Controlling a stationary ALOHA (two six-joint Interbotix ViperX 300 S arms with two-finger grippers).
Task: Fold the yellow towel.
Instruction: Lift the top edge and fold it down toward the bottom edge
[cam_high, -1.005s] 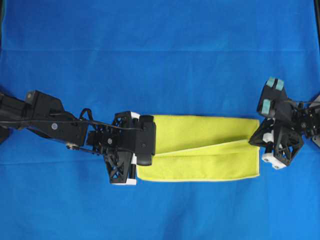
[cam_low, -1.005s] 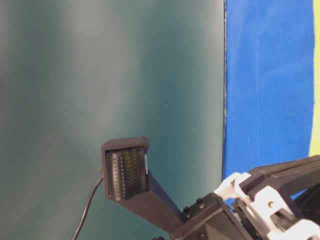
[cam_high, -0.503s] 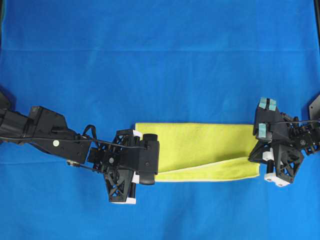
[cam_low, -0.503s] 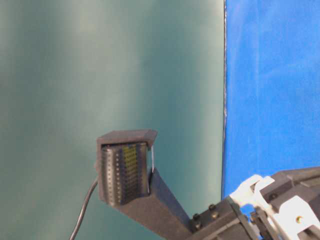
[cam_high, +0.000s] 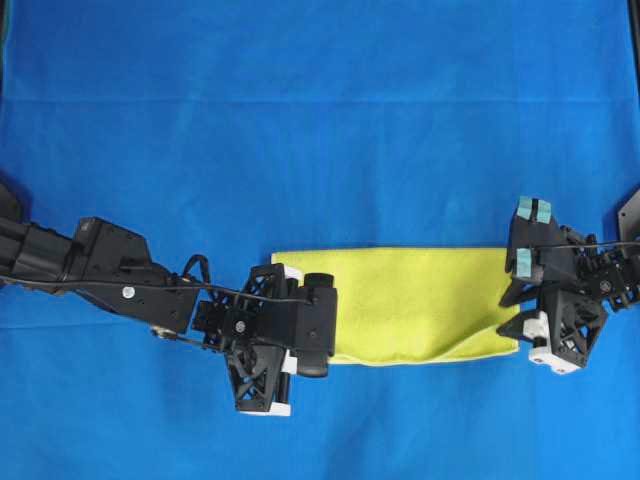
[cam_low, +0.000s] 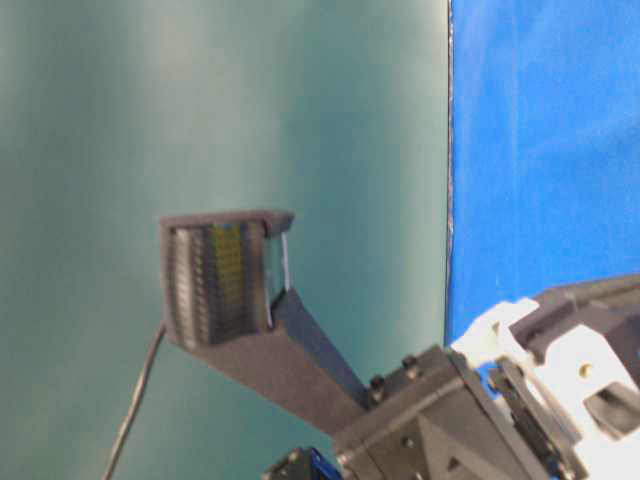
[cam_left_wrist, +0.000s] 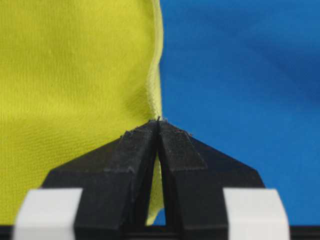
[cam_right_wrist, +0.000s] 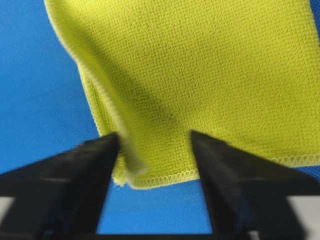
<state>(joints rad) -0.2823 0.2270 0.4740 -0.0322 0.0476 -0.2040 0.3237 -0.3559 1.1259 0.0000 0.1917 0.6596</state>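
The yellow towel (cam_high: 420, 300) lies folded as a strip on the blue cloth in the overhead view. My left gripper (cam_high: 328, 338) is at its left end. In the left wrist view it (cam_left_wrist: 158, 122) is shut on the towel's hem, with the towel (cam_left_wrist: 75, 75) spreading to the left. My right gripper (cam_high: 512, 300) is at the towel's right end. In the right wrist view it (cam_right_wrist: 155, 142) is open, its jaws standing either side of the towel's near edge (cam_right_wrist: 200, 65). A blurred corner hangs by the left finger (cam_right_wrist: 75, 165).
A blue cloth (cam_high: 320, 120) covers the whole table. The table-level view shows only a black wrist-camera mount (cam_low: 225, 280), arm parts, a teal backdrop and a strip of the blue cloth (cam_low: 540, 150).
My left gripper has moved forward and to the right, drawing the towel's upper layer over the lower one. The diagonal flap is smaller but still there at the right end. My right gripper has shifted forward.
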